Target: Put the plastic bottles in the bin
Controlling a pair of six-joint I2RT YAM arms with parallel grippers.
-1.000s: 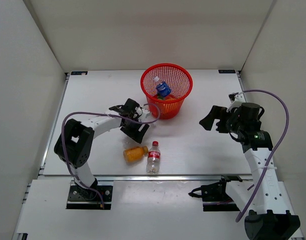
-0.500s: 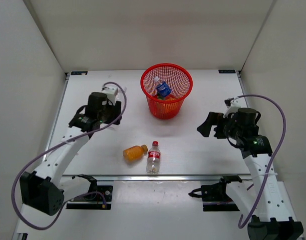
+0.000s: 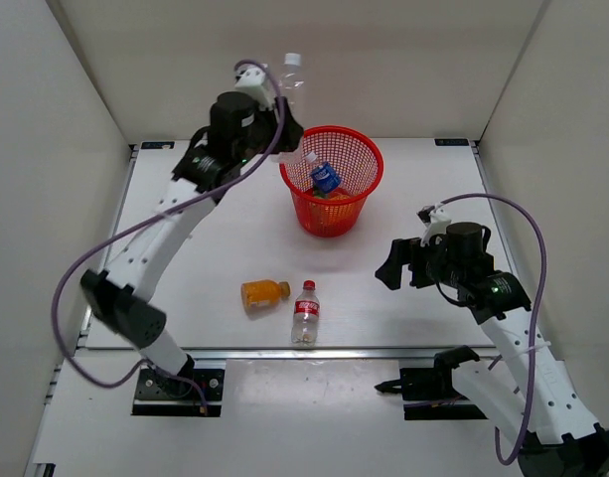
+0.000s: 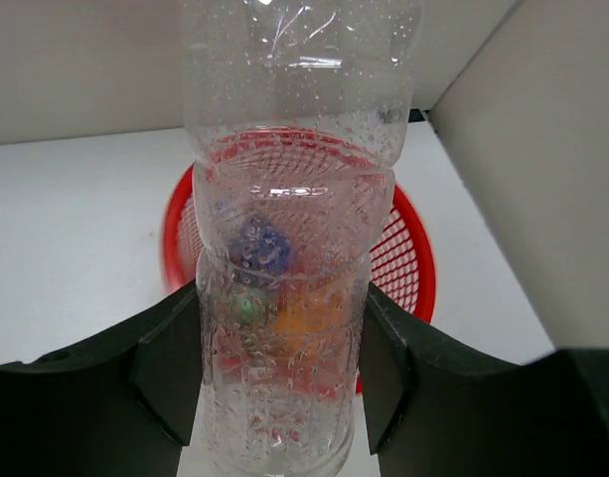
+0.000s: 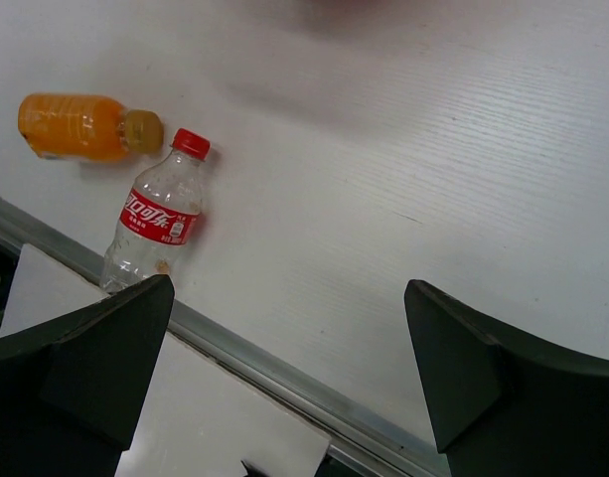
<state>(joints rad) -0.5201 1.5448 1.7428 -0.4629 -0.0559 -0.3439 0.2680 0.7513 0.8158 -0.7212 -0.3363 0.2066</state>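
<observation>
My left gripper [image 3: 282, 117] is shut on the clear bottle [image 3: 290, 79] with a white cap and holds it upright, high above the left rim of the red mesh bin [image 3: 359, 204]. In the left wrist view both fingers [image 4: 175, 368] press the clear bottle [image 4: 289, 248], with the bin [image 4: 418, 283] below and behind it. The blue-labelled bottle [image 3: 325, 179] lies in the bin over orange and green ones. An orange-filled bottle [image 3: 264, 292] and the red-labelled cola bottle [image 3: 304, 312] lie on the table near the front edge. My right gripper [image 3: 393, 263] is open and empty right of them.
White walls enclose the table on three sides. In the right wrist view the orange bottle [image 5: 80, 126] and cola bottle [image 5: 155, 224] lie side by side close to the metal front rail [image 5: 314, 388], below my open right gripper [image 5: 287, 298].
My left arm has risen from the left of the table to high beside the bin, carrying the clear bottle. My right gripper has shifted left and nearer. The orange bottle has shifted slightly.
</observation>
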